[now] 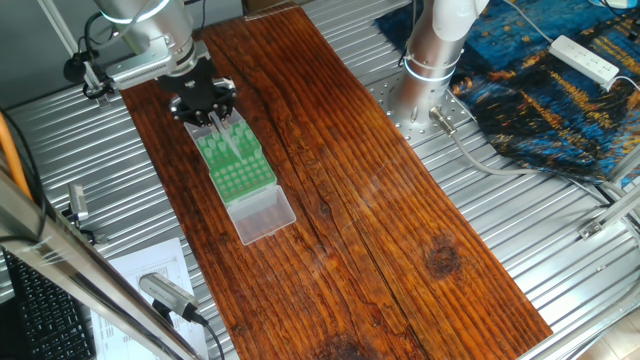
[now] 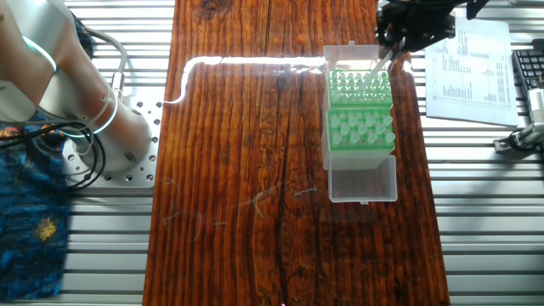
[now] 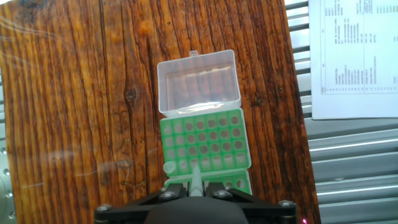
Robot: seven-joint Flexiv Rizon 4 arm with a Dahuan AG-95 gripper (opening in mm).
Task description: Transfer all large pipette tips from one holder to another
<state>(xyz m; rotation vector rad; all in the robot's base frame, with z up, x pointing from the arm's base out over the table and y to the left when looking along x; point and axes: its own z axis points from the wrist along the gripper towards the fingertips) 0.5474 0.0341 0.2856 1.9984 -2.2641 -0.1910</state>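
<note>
Seemingly mid-task, the hand (image 3: 195,190) is clenched on one large pipette tip (image 3: 194,180) above the green rack (image 3: 205,142); other tips stand seated, many holes empty.

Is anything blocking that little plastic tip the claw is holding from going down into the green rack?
Nothing visible does. The gripper holds a pipette tip just above the green rack. The rack's clear lid is flipped open, away from the holes.
</note>
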